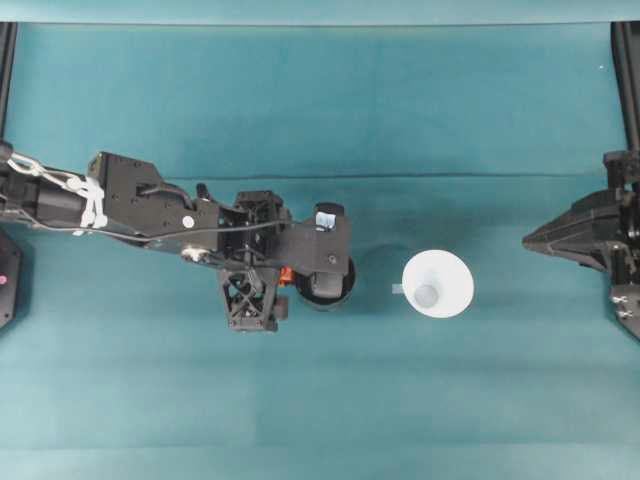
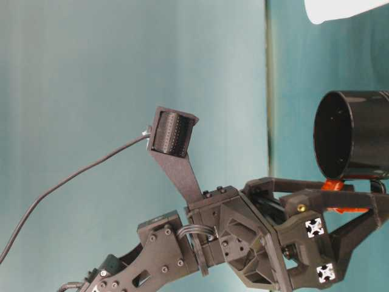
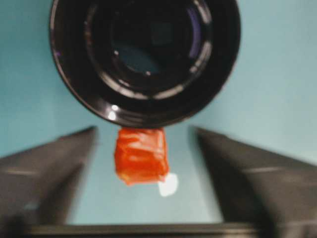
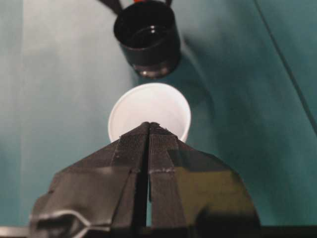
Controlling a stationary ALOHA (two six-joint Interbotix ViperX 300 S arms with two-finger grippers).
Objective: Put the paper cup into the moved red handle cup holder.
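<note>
Right pincer [image 4: 148, 130]: nearest item in the right wrist view, jaws pressed together, empty, tips pointing at the near rim of the cup [image 4: 149, 111]. In the overhead view it is parked at 3 o'clock [image 1: 535, 240], well apart from the cup [image 1: 437, 284]. Cup: white paper, upright, mouth up, on the table [image 1: 320, 110] right of centre, free of both arms. Holder [image 1: 328, 282]: glossy black, upright and open-topped, just beside the cup at its 9 o'clock, with a gap between them. Handle [image 3: 141, 155]: orange-red, lying between the spread jaws of the left pincer [image 3: 143, 163]; no finger appears to touch it. Left pincer in the overhead view [image 1: 285, 275]: low at the holder's 9 o'clock. Step in hand, by judgement: the holder looks placed, so the cup is next. Handling advice: spread the right jaws before closing in, take the cup by one wall just below the rim, pinch lightly since paper crushes, lift clear above the holder's rim, centre over the mouth, lower straight. The left pincer could steady the handle or withdraw.
</note>
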